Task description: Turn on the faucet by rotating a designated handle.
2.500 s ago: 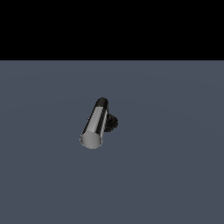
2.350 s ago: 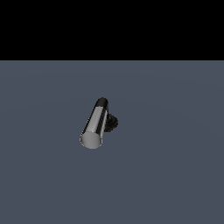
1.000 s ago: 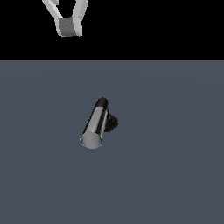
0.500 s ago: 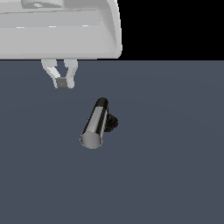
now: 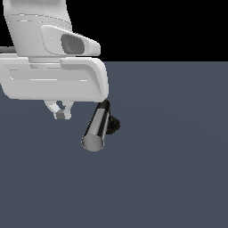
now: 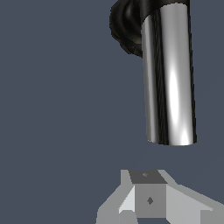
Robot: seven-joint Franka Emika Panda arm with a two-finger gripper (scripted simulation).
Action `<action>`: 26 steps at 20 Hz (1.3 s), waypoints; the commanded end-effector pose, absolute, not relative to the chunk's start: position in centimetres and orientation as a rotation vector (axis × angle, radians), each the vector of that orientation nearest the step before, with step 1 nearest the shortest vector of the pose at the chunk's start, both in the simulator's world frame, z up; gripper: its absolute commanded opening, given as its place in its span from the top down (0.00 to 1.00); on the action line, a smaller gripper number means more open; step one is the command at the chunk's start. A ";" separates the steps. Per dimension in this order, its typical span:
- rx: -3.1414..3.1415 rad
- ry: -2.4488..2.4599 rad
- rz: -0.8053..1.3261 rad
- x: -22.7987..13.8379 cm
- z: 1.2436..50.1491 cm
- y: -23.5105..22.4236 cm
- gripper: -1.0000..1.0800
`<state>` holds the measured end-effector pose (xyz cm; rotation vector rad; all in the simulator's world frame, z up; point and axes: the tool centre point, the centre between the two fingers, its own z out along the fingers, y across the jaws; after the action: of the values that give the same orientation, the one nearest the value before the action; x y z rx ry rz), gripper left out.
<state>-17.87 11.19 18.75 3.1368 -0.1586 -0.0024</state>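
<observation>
My arm fills the upper part of the exterior view's left, a bulky white body with my gripper hanging beneath it, low over the flat blue-grey floor. In that view the two fingers slope in toward each other and their tips sit tight together, with nothing between them; the wrist view shows the same thing, the grey pads meeting in a closed block and holding nothing. The faucet stands on the floor just beside my gripper, toward the exterior view's right. Its handle is a shiny chrome bar that slants down toward the camera, its flat round end facing out and its far end ringed by a black collar just under the edge of my arm. The black ribbed base peeks out from behind the bar on the exterior view's right. In the wrist view the chrome handle stretches away from my fingertips, its free end near them but clearly apart, and the dark base sits at the bar's far end.
</observation>
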 end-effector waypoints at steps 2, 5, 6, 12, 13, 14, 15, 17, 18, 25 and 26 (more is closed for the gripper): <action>3.139 -0.174 -0.001 -17.1 16.5 12.1 1.00; 3.140 -0.186 -0.002 -16.6 14.8 12.8 1.00; 3.140 -0.189 -0.002 -16.4 14.3 12.9 1.00; 3.139 -0.206 -0.001 -15.5 11.8 13.8 1.00; 3.138 -0.208 -0.001 -15.4 11.6 13.9 1.00; 3.138 -0.210 -0.001 -15.2 11.3 14.0 1.00; 3.137 -0.212 -0.001 -15.1 11.0 14.1 1.00; 3.136 -0.215 0.000 -15.0 10.7 14.2 1.00; 3.136 -0.216 0.000 -14.9 10.5 14.2 1.00; 3.134 -0.218 0.000 -14.7 10.2 14.3 1.00; 3.134 -0.218 0.000 -14.7 10.2 14.3 1.00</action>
<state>-14.77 14.31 10.23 3.1342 -0.2180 -0.0005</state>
